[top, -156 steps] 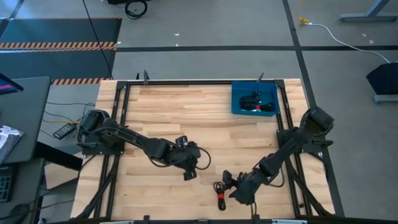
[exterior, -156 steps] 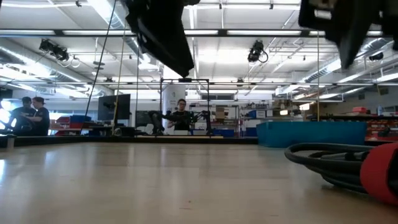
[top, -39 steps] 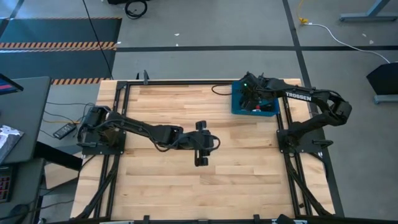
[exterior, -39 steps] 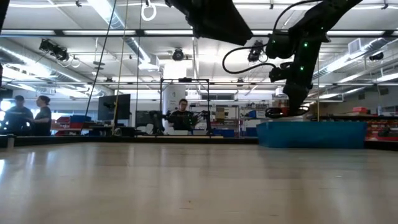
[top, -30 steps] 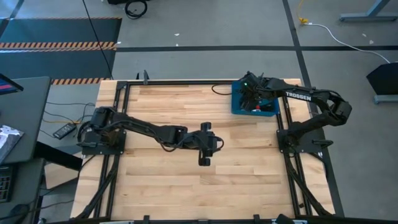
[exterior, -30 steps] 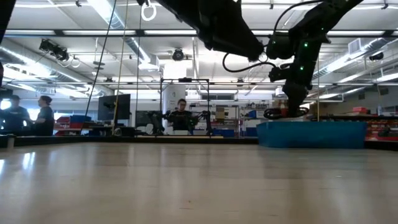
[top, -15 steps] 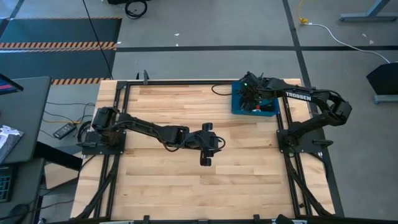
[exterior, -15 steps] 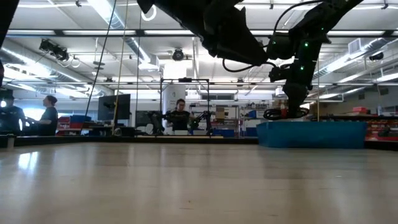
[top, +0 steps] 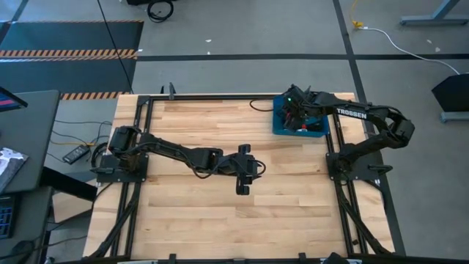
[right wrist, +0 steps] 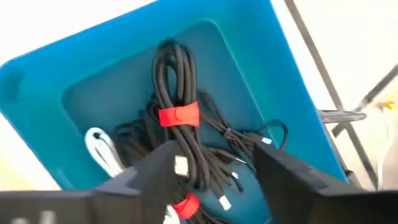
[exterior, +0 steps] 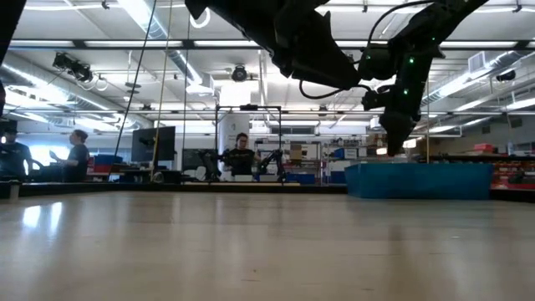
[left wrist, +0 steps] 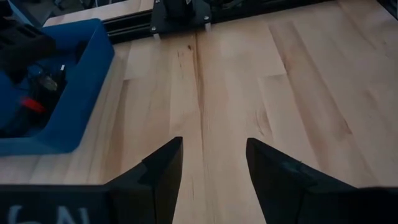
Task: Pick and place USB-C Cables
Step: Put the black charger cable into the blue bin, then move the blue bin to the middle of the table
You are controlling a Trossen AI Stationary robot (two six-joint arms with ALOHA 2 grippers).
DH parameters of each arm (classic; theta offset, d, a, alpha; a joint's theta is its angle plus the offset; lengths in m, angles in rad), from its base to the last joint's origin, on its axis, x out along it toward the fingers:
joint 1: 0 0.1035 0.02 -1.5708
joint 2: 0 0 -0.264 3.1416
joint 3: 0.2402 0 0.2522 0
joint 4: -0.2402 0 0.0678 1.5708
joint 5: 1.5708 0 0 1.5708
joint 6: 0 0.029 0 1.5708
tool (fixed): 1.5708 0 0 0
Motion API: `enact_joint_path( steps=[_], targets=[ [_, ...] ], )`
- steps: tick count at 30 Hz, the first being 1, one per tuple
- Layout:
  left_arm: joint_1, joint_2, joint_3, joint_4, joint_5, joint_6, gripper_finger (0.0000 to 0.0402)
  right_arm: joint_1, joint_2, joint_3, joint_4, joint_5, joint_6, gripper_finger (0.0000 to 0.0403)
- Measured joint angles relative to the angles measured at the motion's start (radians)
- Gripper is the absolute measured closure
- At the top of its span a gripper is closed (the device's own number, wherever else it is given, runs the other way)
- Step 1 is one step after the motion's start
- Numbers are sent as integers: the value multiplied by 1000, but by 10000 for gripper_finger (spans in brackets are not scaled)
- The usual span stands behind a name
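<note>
The blue tray (top: 321, 132) sits at the table's far right corner and holds several coiled USB-C cables. In the right wrist view a black coil with a red tie band (right wrist: 178, 116) lies in the tray (right wrist: 261, 50) on other black coils; a white cable (right wrist: 99, 144) lies beside them. My right gripper (right wrist: 214, 155) hangs open just above these cables, touching none (exterior: 395, 140). My left gripper (left wrist: 212, 149) is open above bare wood near the table's middle (top: 241, 188). From there the tray (left wrist: 74, 106) and its cables (left wrist: 38, 87) also show.
A black frame rail (top: 220, 97) runs along the table's far edge, and side rails (top: 335, 139) pass close to the tray. Bare wood (top: 198, 220) stretches across the near half. People stand in the room behind (exterior: 242, 155).
The black coil that hung under my right gripper above the tray's rim has dropped out of the low view into the tray. My left gripper shifted slightly toward the table's right about a second ago and has stayed still since.
</note>
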Motion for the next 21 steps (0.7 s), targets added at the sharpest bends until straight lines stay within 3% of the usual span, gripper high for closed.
enact_joint_path(
  steps=[5,9,13,21],
  targets=[
    [0,0,0,-6,0,0,216,1,0,0,-15,1,22,112],
    [0,0,0,-19,0,0,216,24,0,0,-81,-91,18,89],
    [0,0,0,-22,0,0,216,65,0,0,-189,-201,11,94],
    [0,0,0,-22,0,1,216,116,0,0,-315,-200,-14,141]
  ],
)
